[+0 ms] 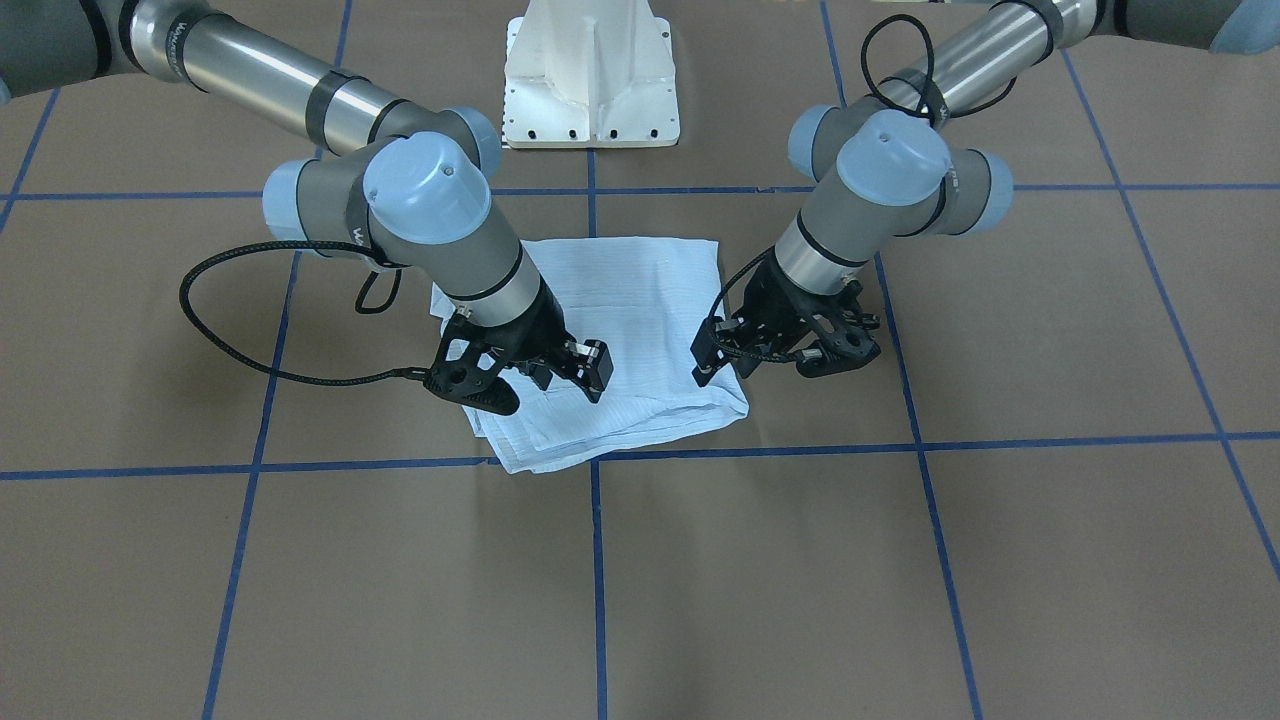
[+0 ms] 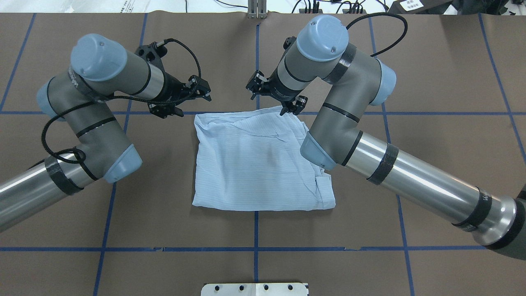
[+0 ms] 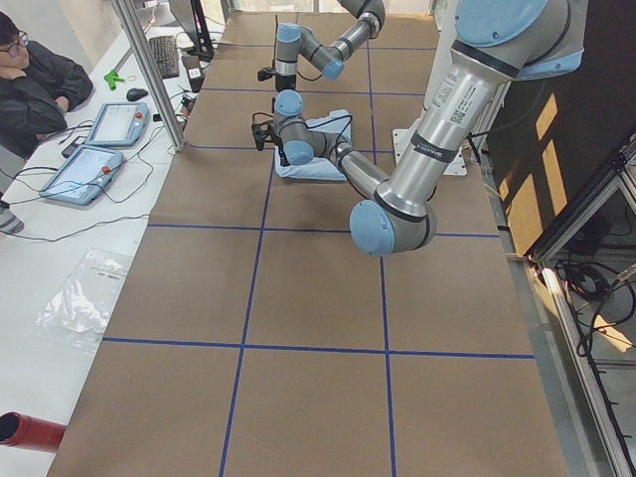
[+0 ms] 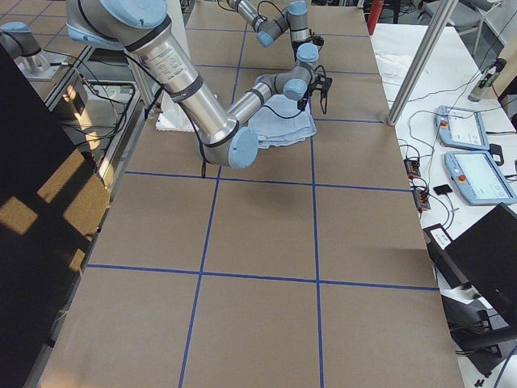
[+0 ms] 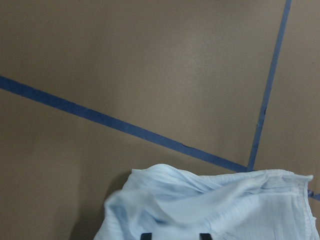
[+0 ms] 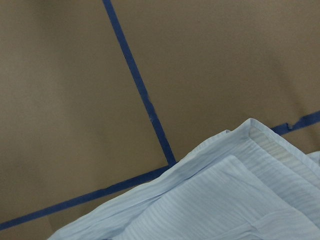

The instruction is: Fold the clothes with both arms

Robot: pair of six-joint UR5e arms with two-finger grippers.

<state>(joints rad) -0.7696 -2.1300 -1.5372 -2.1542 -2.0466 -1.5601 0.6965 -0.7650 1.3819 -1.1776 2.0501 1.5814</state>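
Left tool [image 1: 775,355]: my jaws are spread wide and grip nothing. It hovers well above the table at the far corner of the shirt [image 2: 254,164] on my left side. The overhead view puts it just beside the cloth, over bare surface [image 2: 411,61]. No finger brushes the fabric.

Right tool [image 1: 550,385]: the jaws are likewise spread wide and empty. It is poised above the shirt's far edge, toward my right.

The light blue, finely striped shirt is folded into a roughly square packet. It lies flat on the brown surface, out in front of my white pedestal [image 1: 590,80] and between my two arms. It straddles one of the blue tape lines [image 2: 255,230]. Layered, uneven edges show along its right side. The far edge is rumpled in my left wrist view.
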